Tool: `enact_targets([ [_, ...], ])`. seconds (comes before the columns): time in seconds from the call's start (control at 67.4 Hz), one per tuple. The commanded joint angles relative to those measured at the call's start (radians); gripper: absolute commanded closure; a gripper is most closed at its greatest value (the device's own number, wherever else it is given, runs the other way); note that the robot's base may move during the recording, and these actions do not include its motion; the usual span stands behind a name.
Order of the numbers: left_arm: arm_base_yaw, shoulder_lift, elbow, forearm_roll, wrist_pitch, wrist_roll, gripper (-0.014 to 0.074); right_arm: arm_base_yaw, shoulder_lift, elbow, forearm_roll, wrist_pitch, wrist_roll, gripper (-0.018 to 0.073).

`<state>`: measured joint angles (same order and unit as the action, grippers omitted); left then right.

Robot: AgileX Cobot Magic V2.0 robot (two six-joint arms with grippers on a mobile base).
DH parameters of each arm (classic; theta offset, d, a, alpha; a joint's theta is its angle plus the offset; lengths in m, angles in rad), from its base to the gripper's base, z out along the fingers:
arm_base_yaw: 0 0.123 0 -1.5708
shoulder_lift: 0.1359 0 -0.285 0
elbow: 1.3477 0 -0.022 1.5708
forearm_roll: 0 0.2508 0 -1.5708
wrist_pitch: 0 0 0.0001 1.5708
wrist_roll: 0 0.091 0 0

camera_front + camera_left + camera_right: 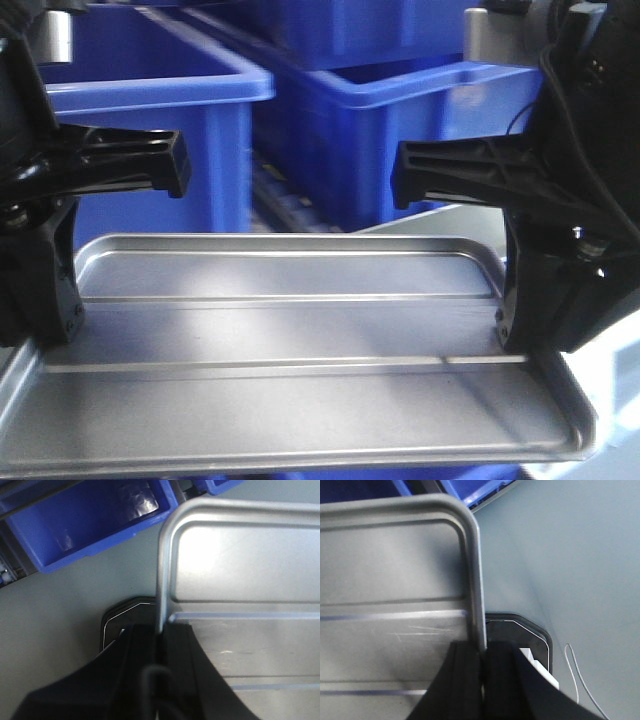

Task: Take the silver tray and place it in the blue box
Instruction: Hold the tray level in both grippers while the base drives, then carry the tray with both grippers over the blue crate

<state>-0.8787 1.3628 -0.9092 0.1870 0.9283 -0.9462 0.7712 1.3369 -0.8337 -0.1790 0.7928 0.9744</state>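
The left gripper is clamped on the left rim of the silver tray, one black finger on each side of the metal edge. The right gripper pinches the opposite rim the same way. The tray spans the gap between them, open side up, its two long ridges running from side to side, with the grey table beneath it. Beyond its far edge stands the blue box, with a second blue crate to the left. The tray is in neither.
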Motion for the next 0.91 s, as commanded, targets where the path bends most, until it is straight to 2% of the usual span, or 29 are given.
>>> enact_targets([
  [0.0,-0.009,-0.032,-0.024,0.016,0.007,0.001,0.0697,0.0,-0.034,-0.023,-0.03,-0.024,0.002,0.0509],
  [0.891,-0.009,-0.032,-0.024,0.016,0.007,0.001,0.0697,0.0,-0.034,-0.023,-0.03,-0.024,0.002,0.0509],
])
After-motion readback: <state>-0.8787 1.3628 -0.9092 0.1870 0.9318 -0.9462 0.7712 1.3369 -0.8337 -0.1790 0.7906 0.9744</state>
